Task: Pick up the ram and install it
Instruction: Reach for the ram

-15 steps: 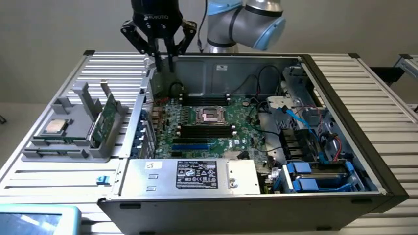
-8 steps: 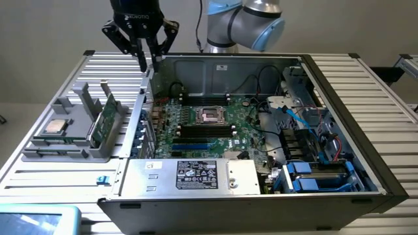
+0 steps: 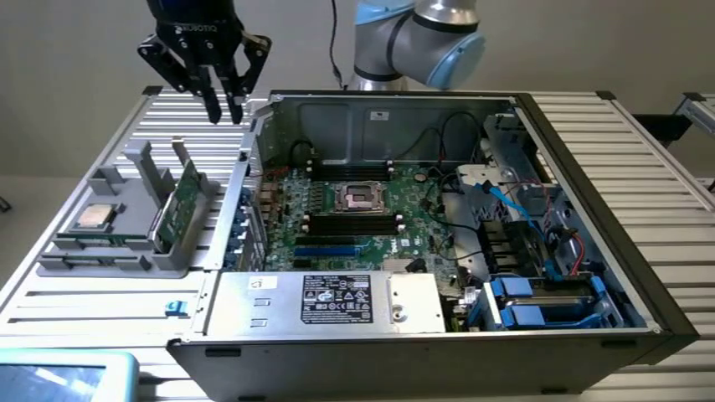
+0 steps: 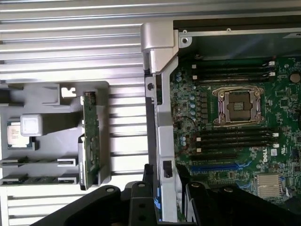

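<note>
The ram [image 3: 179, 207] is a thin green stick standing on its long edge in a grey holder [image 3: 112, 251] on the exterior view's left, beside the open computer case. The wrist view looks down on the ram [image 4: 89, 136] in the holder [image 4: 47, 99]. My gripper [image 3: 224, 107] hangs open and empty above the table, behind the holder and near the case's back corner, well above the ram. Its black fingers [image 4: 110, 202] frame the wrist view's edge. Inside the case, the green motherboard [image 3: 335, 239] shows black memory slots [image 3: 352, 222] [image 4: 235, 141] beside the processor socket [image 3: 363, 197].
A square silver processor chip [image 3: 95, 216] also lies in the holder. The case wall [image 3: 240, 201] stands between the holder and the motherboard. A power supply [image 3: 335, 301], blue drive caddies [image 3: 537, 306] and cables fill the case. The slatted table [image 3: 625, 142] lies all round.
</note>
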`<control>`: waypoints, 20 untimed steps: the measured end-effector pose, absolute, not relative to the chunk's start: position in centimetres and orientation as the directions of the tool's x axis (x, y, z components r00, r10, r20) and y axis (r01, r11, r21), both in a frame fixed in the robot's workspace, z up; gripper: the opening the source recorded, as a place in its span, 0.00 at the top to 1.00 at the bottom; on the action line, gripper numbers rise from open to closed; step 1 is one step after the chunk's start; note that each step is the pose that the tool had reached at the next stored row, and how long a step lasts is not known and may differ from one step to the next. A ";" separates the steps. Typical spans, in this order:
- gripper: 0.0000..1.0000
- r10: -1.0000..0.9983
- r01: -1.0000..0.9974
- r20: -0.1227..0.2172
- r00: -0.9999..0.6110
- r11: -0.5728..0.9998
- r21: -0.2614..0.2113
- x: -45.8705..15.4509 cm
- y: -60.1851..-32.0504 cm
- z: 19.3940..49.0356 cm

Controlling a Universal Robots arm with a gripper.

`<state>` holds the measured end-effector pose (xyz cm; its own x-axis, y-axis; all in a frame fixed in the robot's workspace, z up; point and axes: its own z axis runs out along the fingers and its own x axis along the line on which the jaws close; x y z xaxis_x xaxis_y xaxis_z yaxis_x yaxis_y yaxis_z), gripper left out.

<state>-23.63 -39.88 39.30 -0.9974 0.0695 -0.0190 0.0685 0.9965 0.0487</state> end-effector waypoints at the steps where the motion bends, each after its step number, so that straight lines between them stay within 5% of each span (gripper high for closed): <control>1: 0.68 0.069 0.068 -0.019 -0.997 0.996 0.049 -24.1 -39.9 39.3; 20: 0.68 0.067 0.066 -0.019 -0.998 0.997 0.049 -32.7 -39.9 39.3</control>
<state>-32.73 -39.88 39.30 -0.9975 0.0674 -0.0190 0.0664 0.9966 0.0487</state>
